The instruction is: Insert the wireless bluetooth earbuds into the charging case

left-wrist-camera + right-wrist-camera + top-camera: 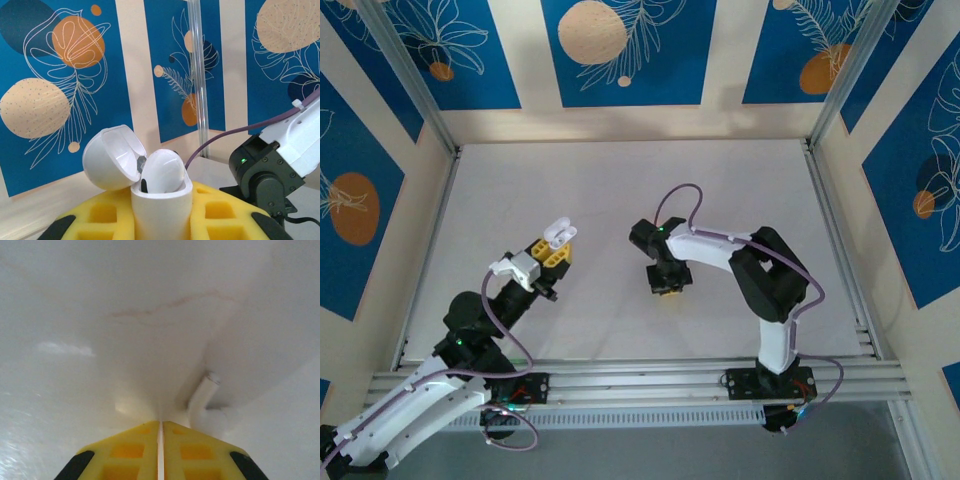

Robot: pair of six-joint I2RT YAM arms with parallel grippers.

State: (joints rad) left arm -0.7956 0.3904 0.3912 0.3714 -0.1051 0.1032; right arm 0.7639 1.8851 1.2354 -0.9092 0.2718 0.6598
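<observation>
left claw [558, 250] level, clamped on case [161, 200] | right arm [760, 275] bent — right claw [161, 426] closed, pointing down

Charging case [161, 210] base cut off at bottom edge, white earbud [206, 400] blurred, outline indistinct

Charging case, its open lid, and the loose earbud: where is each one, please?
charging case [161, 210], left wrist view, front of its body.
open lid [102, 157], left wrist view, its rounded shell.
loose earbud [202, 396], right wrist view, its stem.
</observation>
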